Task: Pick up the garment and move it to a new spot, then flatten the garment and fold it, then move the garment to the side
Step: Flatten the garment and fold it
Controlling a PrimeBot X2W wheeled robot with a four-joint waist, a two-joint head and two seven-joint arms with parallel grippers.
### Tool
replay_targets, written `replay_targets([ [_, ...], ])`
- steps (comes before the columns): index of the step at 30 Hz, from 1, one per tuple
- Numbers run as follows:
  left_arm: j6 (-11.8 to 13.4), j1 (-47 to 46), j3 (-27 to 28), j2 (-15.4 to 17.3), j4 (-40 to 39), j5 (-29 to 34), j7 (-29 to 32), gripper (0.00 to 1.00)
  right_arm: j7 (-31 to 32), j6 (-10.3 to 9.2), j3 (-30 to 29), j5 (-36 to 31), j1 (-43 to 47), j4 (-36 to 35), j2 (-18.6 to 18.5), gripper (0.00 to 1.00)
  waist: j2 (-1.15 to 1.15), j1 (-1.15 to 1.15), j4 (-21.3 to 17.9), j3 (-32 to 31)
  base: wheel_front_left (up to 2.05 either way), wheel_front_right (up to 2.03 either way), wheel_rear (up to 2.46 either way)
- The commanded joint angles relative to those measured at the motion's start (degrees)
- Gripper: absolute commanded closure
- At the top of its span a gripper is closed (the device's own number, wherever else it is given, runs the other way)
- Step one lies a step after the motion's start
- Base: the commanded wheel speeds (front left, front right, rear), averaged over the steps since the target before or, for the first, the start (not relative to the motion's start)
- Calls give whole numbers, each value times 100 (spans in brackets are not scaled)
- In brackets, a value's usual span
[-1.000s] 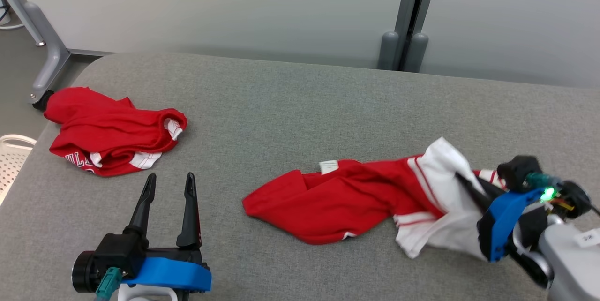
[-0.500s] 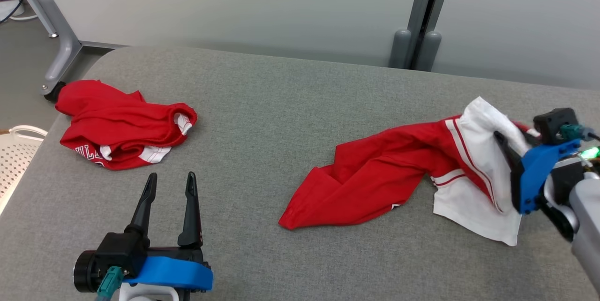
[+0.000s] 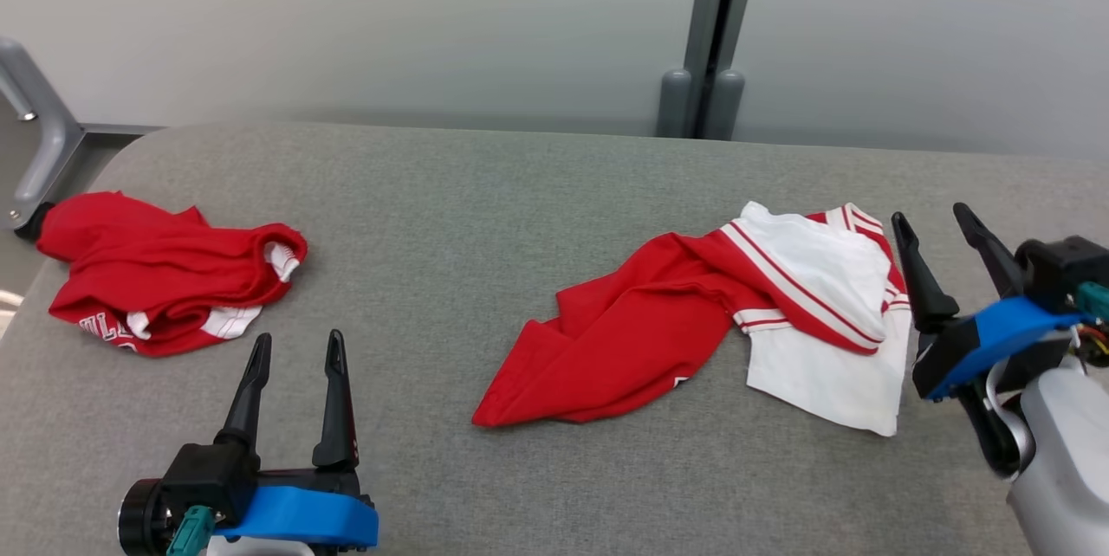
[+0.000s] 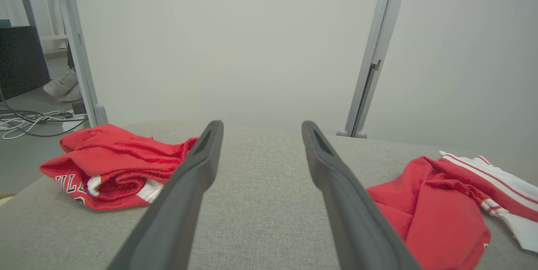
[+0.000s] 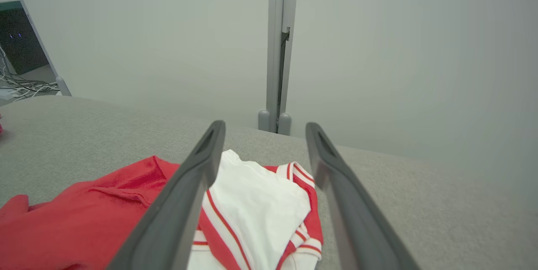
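Note:
The garment (image 3: 693, 322), red with white panels and red-striped trim, lies crumpled on the grey table (image 3: 485, 218), right of centre; it also appears in the left wrist view (image 4: 445, 202) and the right wrist view (image 5: 235, 215). My right gripper (image 3: 936, 218) stands open just right of the garment's white end, nothing between its fingers. My left gripper (image 3: 295, 344) is open at the lower left, well apart from the garment, its fingers pointing away over bare table.
A second red garment (image 3: 165, 279) lies bunched at the table's far left edge, also in the left wrist view (image 4: 113, 165). A grey wall and a vertical post (image 3: 706, 28) stand behind the table. A grey frame leg (image 3: 39, 136) is at the left.
My right gripper dragged the garment rightward and away from me, then opened and let it drop flat on the table. The head camera shifted. The left gripper kept still.

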Motion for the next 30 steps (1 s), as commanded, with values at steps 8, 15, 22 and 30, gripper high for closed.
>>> replay_targets([
  [8, -52, 110, 109, -3, -45, 86, -15, 0, -31, 0, -907, -61, 1520, -2009, 506, 0, 0, 0, -278, -83, 0, 0, 0],
  [15, -88, 139, 112, -4, -21, 134, -15, 0, -31, 2, -1481, -312, 2634, -2845, 1114, 0, 0, 0, -362, -145, 0, 0, 0],
  [22, -128, 102, 106, -3, 18, 170, -15, 0, 2, 2, -1494, -711, 3396, -2981, 1364, 0, 0, 0, -306, -194, 0, 0, 0],
  [30, -145, 152, 109, -3, 45, 168, -15, 0, 84, 2, -1598, -1087, 3593, -2916, 1549, 0, 0, 0, -273, -243, 0, 0, 0],
])
